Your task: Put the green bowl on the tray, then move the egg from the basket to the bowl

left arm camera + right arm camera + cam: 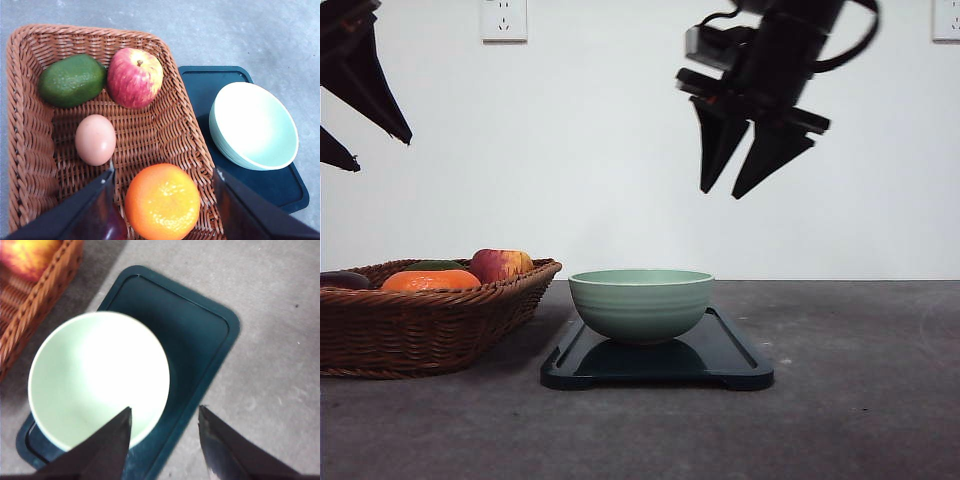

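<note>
- Sitting upright on the tray [730, 362], the green bowl [640, 303] rests toward the tray's basket-side end; its inside looks washed out by glare in both wrist views, and no contents can be made out.
- The basket [430, 325] stands on the tabletop [860, 400] just beside the tray, its left end cut off in the front view.
- Inside the basket, the left wrist view shows the egg [95, 139] lying near the middle, apart from an apple [135, 77], an avocado [72, 80] and an orange [162, 201]; a dark purple item at the frame edge is too cropped to name.
- From the front, the basket wall hides the egg.
- The left hand [162, 200] hovers above the basket, fingers spread and empty; it is largely cut off in the front view.
- The right hand [730, 192] hangs high above the tray, fingers apart, gripping nothing.
</note>
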Available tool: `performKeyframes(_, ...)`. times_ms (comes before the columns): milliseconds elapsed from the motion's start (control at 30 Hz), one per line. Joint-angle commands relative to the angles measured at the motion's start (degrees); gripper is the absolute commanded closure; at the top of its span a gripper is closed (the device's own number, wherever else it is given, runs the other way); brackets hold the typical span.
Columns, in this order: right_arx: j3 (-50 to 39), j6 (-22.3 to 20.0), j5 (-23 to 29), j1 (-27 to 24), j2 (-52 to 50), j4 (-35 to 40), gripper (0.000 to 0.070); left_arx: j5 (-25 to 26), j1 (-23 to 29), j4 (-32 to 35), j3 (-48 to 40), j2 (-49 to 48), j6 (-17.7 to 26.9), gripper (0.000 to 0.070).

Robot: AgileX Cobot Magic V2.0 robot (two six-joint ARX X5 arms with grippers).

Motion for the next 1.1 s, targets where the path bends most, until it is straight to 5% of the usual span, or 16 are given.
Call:
performKeyframes(0,-4.38,-0.51,-0.11,0.26,-3.2,3.58,0.0439,0.13,-0.11,0.23,1.11,0.74,0.76,0.0309)
performKeyframes(567,-41.05,-2.28,0.75,-5.45,-34.64,14.75,0.044,0.13,-0.11,-5.88,1.11,0.74,0.52,0.0309)
performKeyframes(800,-44.28,-3.27,8.26,-6.95,-42.7,10.03,0.044,0.11,-0.11,-9.21,1.51,0.77,-0.57,0.0306)
performKeyframes(1067,-44.3,-4.15,9.07,-6.94,-44.05,10.29,0.044,-2.66,-0.18,-11.66,7.62,5.6,-0.13,0.0304)
